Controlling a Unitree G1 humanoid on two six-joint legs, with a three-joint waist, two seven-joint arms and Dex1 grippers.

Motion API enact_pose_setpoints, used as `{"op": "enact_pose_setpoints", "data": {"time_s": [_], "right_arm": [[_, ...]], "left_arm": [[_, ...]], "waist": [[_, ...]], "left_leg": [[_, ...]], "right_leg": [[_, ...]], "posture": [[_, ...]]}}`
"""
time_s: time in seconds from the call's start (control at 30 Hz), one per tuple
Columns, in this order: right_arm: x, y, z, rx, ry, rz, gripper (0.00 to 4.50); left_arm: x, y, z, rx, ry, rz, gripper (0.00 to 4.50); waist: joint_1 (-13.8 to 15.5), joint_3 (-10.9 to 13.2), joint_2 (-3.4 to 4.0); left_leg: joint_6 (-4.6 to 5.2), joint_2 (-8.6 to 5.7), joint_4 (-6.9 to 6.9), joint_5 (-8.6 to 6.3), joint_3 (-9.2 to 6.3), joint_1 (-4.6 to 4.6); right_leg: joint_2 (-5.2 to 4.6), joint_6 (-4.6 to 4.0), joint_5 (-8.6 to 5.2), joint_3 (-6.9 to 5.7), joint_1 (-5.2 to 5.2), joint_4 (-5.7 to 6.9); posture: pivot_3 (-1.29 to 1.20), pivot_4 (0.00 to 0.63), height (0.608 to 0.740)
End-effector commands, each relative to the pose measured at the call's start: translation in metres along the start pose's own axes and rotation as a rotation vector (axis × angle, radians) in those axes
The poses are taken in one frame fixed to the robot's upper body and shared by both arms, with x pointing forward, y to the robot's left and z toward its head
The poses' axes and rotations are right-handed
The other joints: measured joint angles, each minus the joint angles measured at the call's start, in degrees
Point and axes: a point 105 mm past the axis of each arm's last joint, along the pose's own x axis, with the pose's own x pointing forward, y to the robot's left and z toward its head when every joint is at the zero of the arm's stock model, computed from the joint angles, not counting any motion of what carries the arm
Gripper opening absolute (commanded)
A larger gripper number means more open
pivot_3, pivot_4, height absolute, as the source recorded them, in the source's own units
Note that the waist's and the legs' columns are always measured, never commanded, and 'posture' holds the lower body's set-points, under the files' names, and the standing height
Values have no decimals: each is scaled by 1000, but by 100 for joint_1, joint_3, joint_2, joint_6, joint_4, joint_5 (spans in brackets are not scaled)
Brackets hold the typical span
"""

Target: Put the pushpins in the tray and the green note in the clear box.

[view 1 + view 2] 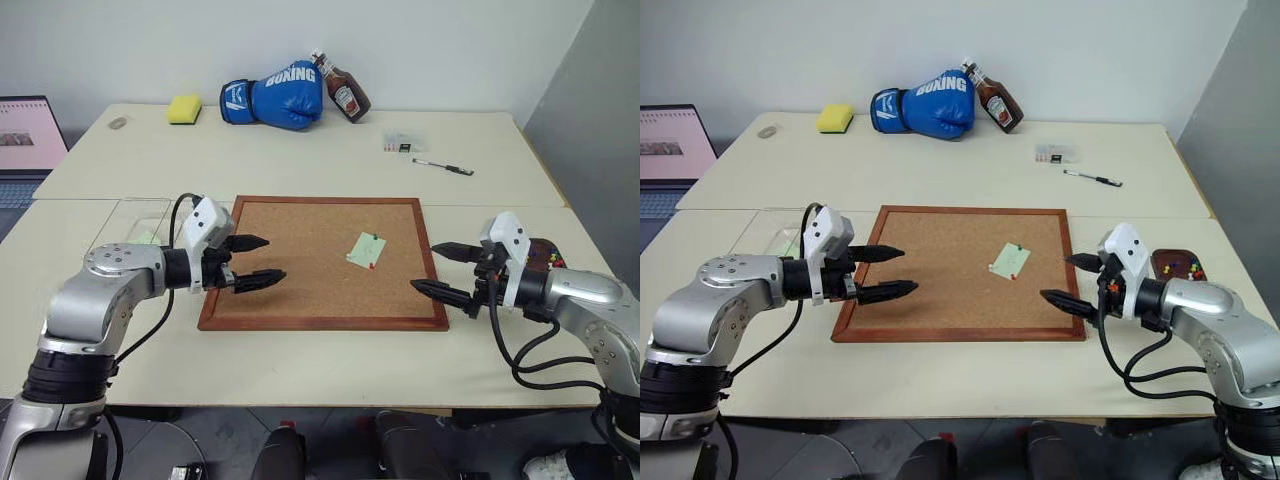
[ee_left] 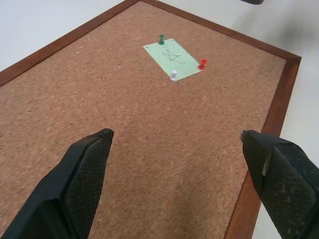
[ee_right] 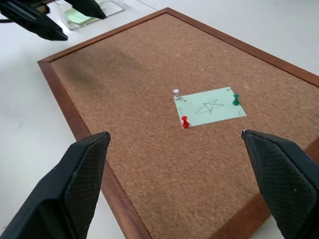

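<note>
Both end effectors spread wide, empty, over the corkboard (image 1: 325,262).
Left end effector (image 1: 252,262) at its left edge, right end effector (image 1: 447,270) at its right; green note (image 3: 210,107) pinned between.

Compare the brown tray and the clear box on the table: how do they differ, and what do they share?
The tray is dark brown and opaque; the clear box is transparent. The tray lies right of the corkboard, the clear box left. The tray holds coloured pushpins; the clear box holds a pale green slip. Both are shallow containers resting on the table.

Head pair is looking down over the table (image 1: 330,370); both wrist cameras are peering close — from opposite sides — sharing the corkboard (image 2: 124,129).
</note>
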Motion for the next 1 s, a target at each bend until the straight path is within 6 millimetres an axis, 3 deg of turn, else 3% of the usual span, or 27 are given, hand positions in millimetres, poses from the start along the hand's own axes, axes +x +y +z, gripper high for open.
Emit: {"op": "enact_pose_setpoints", "data": {"time_s": [0.03,0.83,1.0], "right_arm": [[-3,0,7,-32,-25,-7,4470],[-5,-12,8,-69,-27,-68,4470],[6,-21,9,-105,-36,-120,4500]], "left_arm": [[-9,5,10,72,-7,34,4354],[-6,7,17,21,-62,4,4354],[1,1,16,18,-97,-31,3478]], "waist": [[1,0,0],[61,0,0],[58,0,0]], "left_leg": [[0,0,0,0,0,0],[0,0,3,0,0,-2],[0,0,4,0,1,0]], "right_leg": [[0,0,0,0,0,0],[0,1,0,0,-1,3],[0,1,1,0,-1,6]], "posture": [[0,150,740],[0,150,740],[0,150,740]]}}
